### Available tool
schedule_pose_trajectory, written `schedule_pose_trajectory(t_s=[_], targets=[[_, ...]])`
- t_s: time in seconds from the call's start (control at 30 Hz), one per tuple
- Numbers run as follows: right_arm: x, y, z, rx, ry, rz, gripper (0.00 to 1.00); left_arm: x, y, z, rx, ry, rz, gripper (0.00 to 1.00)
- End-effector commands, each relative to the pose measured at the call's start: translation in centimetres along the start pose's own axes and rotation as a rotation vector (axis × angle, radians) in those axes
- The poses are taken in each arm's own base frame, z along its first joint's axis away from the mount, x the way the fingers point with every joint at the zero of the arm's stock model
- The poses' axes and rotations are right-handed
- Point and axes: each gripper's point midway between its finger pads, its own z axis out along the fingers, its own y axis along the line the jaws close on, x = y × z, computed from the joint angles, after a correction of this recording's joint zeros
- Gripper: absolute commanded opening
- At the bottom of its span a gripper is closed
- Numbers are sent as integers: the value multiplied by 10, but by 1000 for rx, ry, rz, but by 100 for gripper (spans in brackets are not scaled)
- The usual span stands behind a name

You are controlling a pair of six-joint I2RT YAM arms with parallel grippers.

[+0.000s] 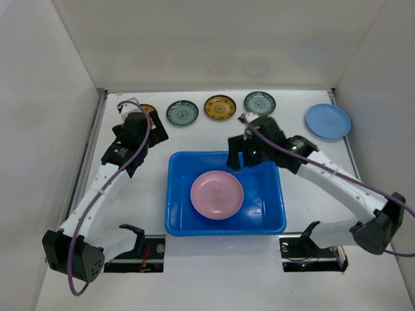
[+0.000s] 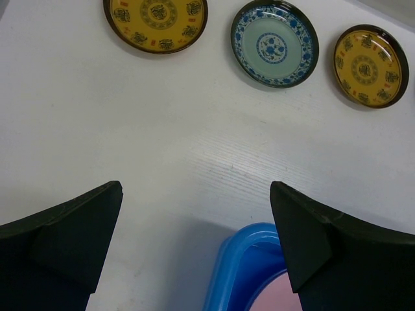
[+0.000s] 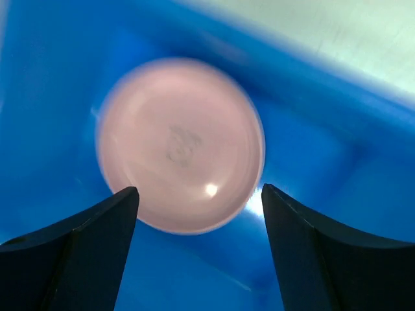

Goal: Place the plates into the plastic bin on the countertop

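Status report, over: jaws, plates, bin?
Left jaws open, empty; right jaws open over bin. Pink plate in bin. Five plates on countertop. Nothing blocking bin.

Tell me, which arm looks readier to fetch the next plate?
Probably right. The left gripper, open, faces the small amber-yellow patterned plate and teal-and-white plate on the white countertop; the right gripper, also open, is moving over the round pink plate inside the bright blue plastic bin.

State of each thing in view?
Bin, holds pink plate only.
Pink plate, flat in bin.
Light-blue plate, on countertop.
Left amber plate, on countertop.
Right amber plate, on countertop.
Left teal plate, on countertop.
Right teal plate, on countertop.
Left gripper, open, empty.
Right gripper, open, empty.
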Motion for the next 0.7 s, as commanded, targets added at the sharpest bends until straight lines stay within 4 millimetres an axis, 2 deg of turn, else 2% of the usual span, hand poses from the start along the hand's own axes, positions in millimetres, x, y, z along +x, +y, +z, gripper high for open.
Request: schedule_pose_trajectory(t_s=[0.0, 0.03, 0.1, 0.13, 0.23, 0.3, 0.37, 0.4, 0.53, 0.67], targets=[[-79, -24, -70, 37, -277, 56, 82, -16, -1, -9, 21, -52, -22, 100], [-99, -45, -80, 74, -345, 114, 83, -15, -1, -9, 23, -50, -22, 100], [-121, -84, -89, 143, -432, 222, 84, -14, -3, -10, 31, -46, -21, 100], [-133, -116, -92, 189, -488, 319, 84, -13, -3, -10, 35, -44, -21, 100], [-140, -201, -88, 288, -609, 606, 84, -10, -4, -13, 44, -43, -23, 100], [-129, -252, -77, 327, -669, 817, 82, -7, -4, -14, 47, -40, -25, 100], [-110, -298, -62, 344, -699, 1014, 80, -4, -4, -15, 54, -34, -27, 100], [-102, -314, -55, 348, -709, 1076, 79, -3, -3, -16, 55, -33, -31, 100], [-76, -369, -41, 379, -762, 1273, 78, 2, 1, -21, 56, -34, -53, 100], [-58, -410, -33, 397, -806, 1421, 78, 7, 9, -24, 44, -30, -60, 100]])
